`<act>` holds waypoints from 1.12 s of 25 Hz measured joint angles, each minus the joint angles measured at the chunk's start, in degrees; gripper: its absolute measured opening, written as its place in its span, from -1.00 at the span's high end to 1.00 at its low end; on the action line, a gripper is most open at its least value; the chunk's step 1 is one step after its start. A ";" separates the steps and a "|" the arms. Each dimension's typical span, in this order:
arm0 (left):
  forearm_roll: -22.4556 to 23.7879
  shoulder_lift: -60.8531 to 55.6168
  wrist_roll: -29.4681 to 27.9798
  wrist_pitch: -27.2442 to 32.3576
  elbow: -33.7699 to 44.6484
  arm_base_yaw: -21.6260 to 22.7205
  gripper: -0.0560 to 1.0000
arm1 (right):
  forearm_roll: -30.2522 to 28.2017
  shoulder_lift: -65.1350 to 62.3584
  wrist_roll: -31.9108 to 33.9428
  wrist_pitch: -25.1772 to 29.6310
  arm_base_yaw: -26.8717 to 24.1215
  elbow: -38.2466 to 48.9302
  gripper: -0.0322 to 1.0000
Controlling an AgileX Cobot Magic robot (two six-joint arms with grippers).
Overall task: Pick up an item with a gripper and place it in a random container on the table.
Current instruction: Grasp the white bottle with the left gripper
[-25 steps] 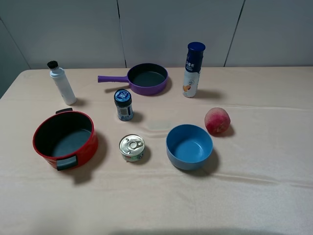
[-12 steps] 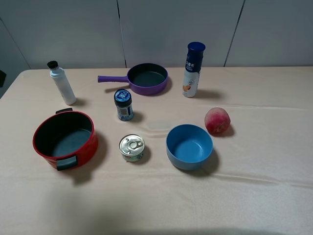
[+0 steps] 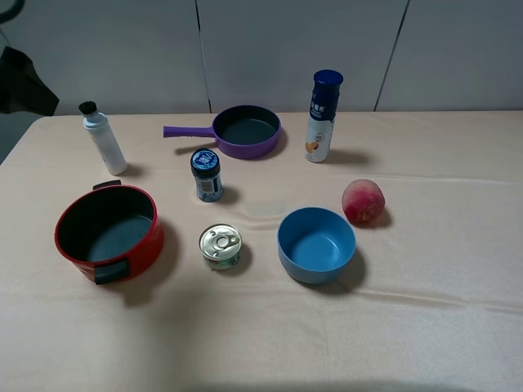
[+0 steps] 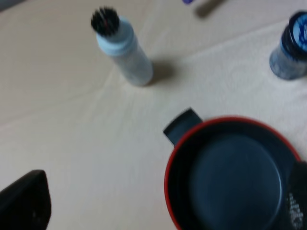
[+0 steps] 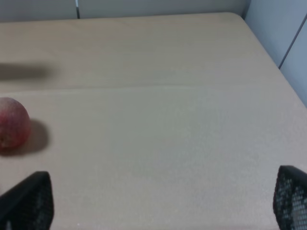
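left gripper [image 4: 163, 191]: jaws spread wide, one dark finger [image 4: 24, 203] at each edge of the wrist view, nothing held between them; it hangs over the table beside the red pot's rim.
right gripper [image 5: 160, 199]: jaws wide apart too, holding nothing, over bare cloth on the right side of the table.
left arm [image 3: 23, 86]: a dark part shows at the far-left edge of the high view, apart from the white bottle.
white bottle [image 3: 104, 137]: stands at the far left of the table, black ribbed cap up, beyond the red pot, with nothing touching it.
blue bowl [image 3: 316, 243]: near the middle of the table, open side up.
red pot [image 3: 106, 233]: near left, dark inside, one black handle towards the white bottle.
purple frying pan [image 3: 245, 131]: far middle, handle pointing left.
blue-lidded jar [image 3: 207, 174]: upright between the purple frying pan and the tin can.
tin can [image 3: 221, 246]: just left of the blue bowl, apart from it.
tall bottle [image 3: 324, 116]: upright right of the purple frying pan, dark blue cap.
peach [image 3: 364, 202]: just beside the blue bowl's far-right rim.
table [image 3: 441, 327]: covered in beige cloth, lightly creased.
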 joint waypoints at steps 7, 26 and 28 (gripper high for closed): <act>0.00 7.79 0.00 -1.37 -4.23 0.89 -0.98 | 0.00 0.00 0.00 0.00 0.00 0.00 -0.41; 0.04 25.07 0.00 -9.27 -10.27 5.58 -0.98 | 0.00 0.00 0.00 0.00 0.00 0.00 -0.41; 0.04 27.22 0.00 -9.47 -11.62 5.58 -0.98 | 0.00 0.00 0.00 0.00 0.00 0.00 -0.41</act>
